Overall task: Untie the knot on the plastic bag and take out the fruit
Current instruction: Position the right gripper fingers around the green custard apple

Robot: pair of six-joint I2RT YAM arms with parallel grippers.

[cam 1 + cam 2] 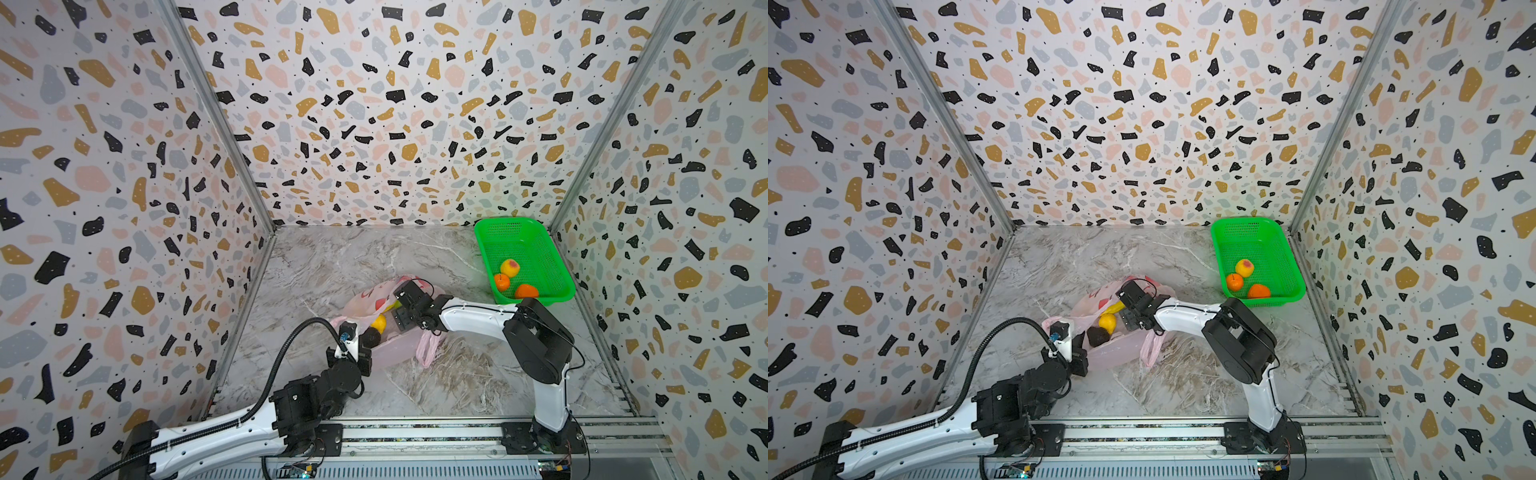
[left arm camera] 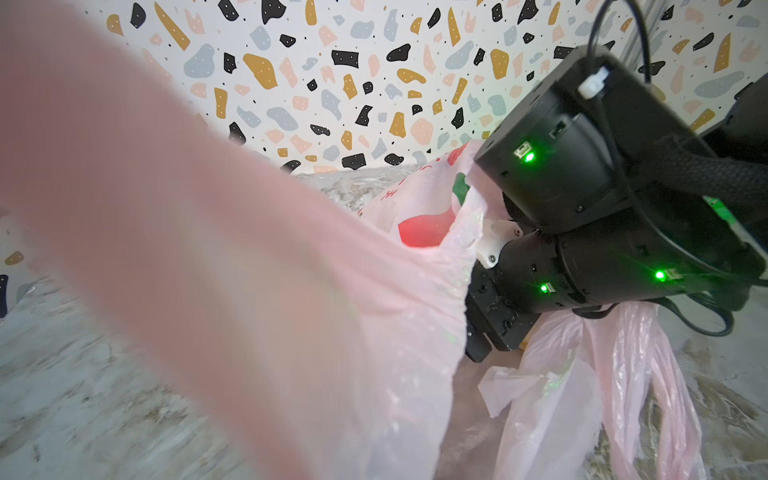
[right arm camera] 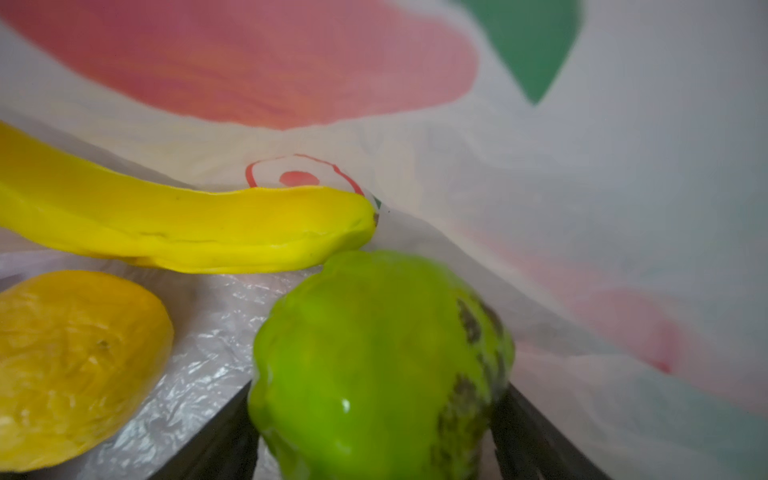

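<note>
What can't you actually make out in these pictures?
- Tips of the right tool: hidden behind the green fruit in the right wrist view; its grip on the blurred green fruit is unclear.
- Inside the plastic bag: in both top views, the right arm covers much.
- Left wrist view: the bag's blurred wall, up close, blocks half.

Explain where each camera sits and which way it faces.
Top views: twin pair high in front, looking down on the marble table, green mesh plastic basket and thin pale pink plastic bag; the left arm and right arm both show.
Left wrist: beside the bag, looking across its stretched plastic at the right arm's black wrist; its own arm unseen.
Right wrist: inside the bag, facing a yellow toy banana and glossy green toy fruit between its own black fingers.
Shared: the banana also shows in a top view.
</note>
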